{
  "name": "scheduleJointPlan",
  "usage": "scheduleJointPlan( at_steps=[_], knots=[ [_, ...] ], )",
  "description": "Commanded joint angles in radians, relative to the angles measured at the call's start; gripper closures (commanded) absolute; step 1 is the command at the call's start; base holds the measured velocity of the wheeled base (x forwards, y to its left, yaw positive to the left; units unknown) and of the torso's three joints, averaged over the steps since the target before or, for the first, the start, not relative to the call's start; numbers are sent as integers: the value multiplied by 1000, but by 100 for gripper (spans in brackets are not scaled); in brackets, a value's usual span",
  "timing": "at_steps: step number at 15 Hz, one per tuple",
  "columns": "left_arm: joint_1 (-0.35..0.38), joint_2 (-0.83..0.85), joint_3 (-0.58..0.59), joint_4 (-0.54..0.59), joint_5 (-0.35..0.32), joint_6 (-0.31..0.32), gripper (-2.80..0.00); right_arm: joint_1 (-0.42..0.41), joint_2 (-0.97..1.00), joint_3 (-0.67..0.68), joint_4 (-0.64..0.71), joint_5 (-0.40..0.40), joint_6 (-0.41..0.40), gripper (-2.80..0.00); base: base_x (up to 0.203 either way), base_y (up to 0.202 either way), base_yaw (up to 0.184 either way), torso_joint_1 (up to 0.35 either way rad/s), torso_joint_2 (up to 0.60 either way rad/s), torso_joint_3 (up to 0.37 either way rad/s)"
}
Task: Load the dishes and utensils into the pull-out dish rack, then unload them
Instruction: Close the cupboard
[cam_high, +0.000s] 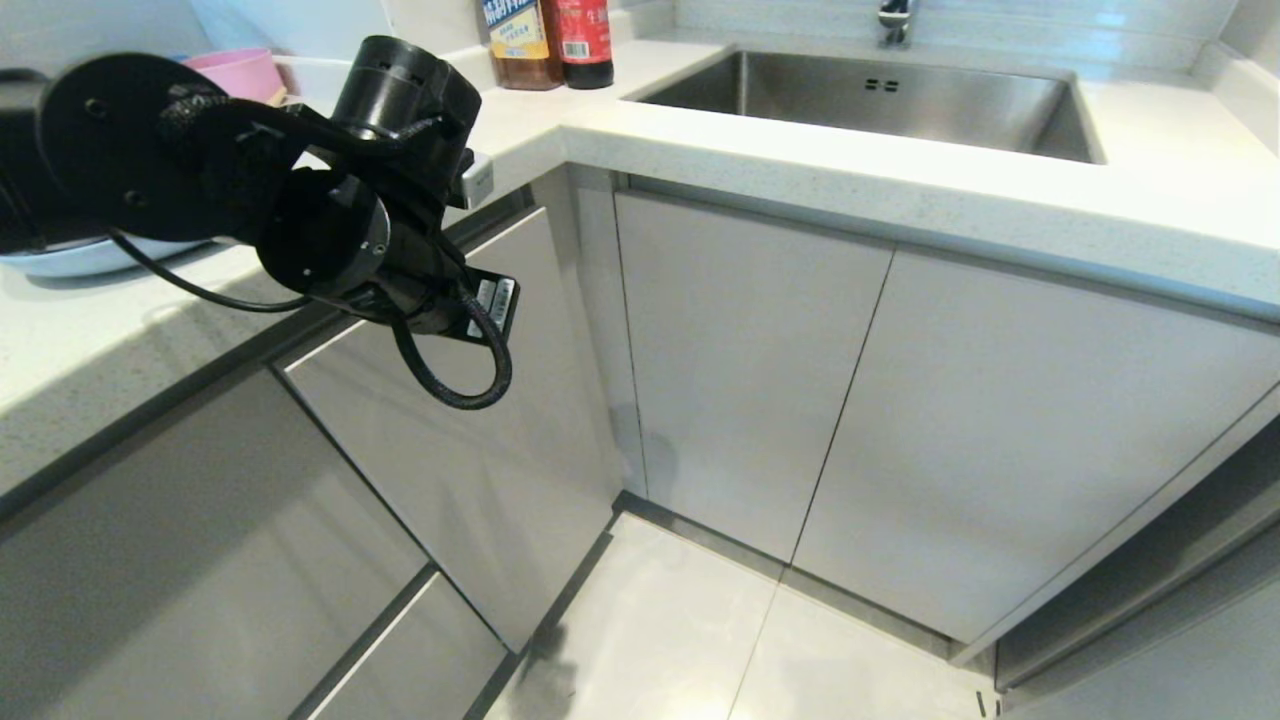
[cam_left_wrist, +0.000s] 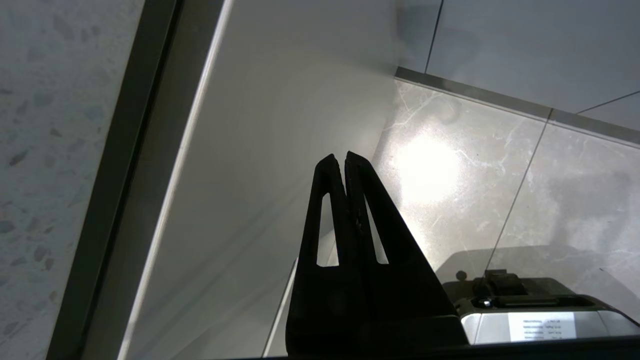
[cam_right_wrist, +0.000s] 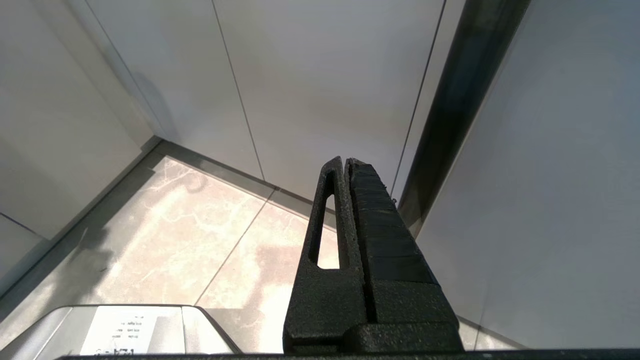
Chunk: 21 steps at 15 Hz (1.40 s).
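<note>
Rack nearly shut, left arm raised by the cabinet fronts

Left end effector (cam_left_wrist: 345, 159) pressed together, empty, beside narrow panel (cam_high: 470, 430); right end effector (cam_right_wrist: 346, 162) likewise, parked low. Blue plate (cam_high: 75, 258) on surface (cam_high: 120, 340) (matte, likely light plastic): take it by the rim. Rack not visible.

grey cabinets (cam_high: 750, 380), white counter (cam_high: 900, 190) w/ sink (cam_high: 870, 95), tile floor (cam_high: 680, 640).
</note>
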Motion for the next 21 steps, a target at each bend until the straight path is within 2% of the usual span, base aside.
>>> scheduleJointPlan(
  at_steps=[1,5,7,9,12,15,17,18,20,21],
  knots=[
    [-7,-3,3,4,3,-1,0,0,1,2,0,0,0,0,0,0,0,0,0,0],
    [-33,-14,7,1,-8,-1,0,0,1,2,0,0,0,0,0,0,0,0,0,0],
    [-40,-42,11,1,-50,-1,0,0,1,2,0,0,0,0,0,0,0,0,0,0],
    [-46,-120,18,-2,-134,-1,0,0,1,2,0,0,0,0,0,0,0,0,0,0],
    [-47,-305,47,-4,-306,-2,0,0,1,2,0,0,0,0,0,0,0,0,0,0],
    [-40,-528,123,-12,-406,-2,0,0,1,1,0,0,0,0,0,0,0,0,0,0],
    [11,-676,199,-36,-481,0,0,0,1,2,0,0,0,0,0,0,0,0,0,0],
    [74,-732,225,-53,-535,10,0,0,1,2,0,0,0,0,0,0,0,0,0,0],
    [239,-847,269,-94,-642,80,0,0,1,2,0,0,0,0,0,0,0,0,0,0],
    [284,-905,305,-107,-665,121,0,0,1,2,0,0,0,0,0,0,0,0,0,0]
  ],
)
